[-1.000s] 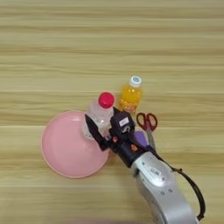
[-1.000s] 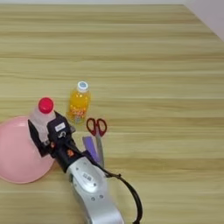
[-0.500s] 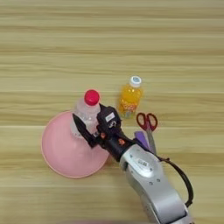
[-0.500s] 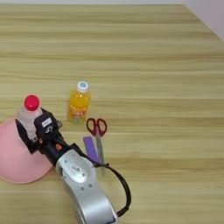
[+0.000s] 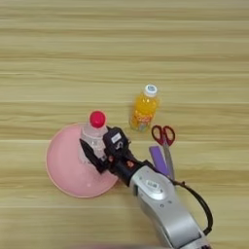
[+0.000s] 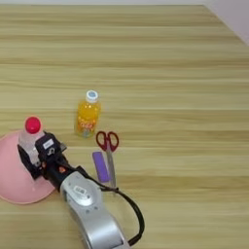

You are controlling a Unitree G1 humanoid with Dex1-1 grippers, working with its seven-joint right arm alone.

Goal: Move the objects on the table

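The black two-fingered tool (image 5: 97,154) at the end of the silver forearm (image 5: 158,202) is closed around the lower body of the clear plastic bottle with the red cap (image 5: 93,136), one finger showing dark on the bottle's left side and the rest of the tool pressed against its right. The bottle stands upright over the round pink plate (image 5: 68,170), toward the plate's upper right part; whether its base rests on the plate or hangs just above it cannot be told from here. Outward from the plate, to the right, the small purple block (image 5: 158,160) lies on the light tan wooden counter (image 5: 121,48) just beside the forearm, and the red-handled scissors (image 5: 164,141) lie touching or nearly touching the block's right edge, handles away from the robot and blades pointing toward it. The small orange juice bottle with the white cap (image 5: 143,108) stands upright beyond them, apart from the plate. As a judgement, the clear bottle is the object in hand and appears to be at or near a place on the plate, with release not yet made; the juice bottle, scissors and block look untouched and would remain to be moved. The left eye view shows the whole plate, while the right eye view cuts off its left side but shows the counter's far right corner (image 6: 228,19).
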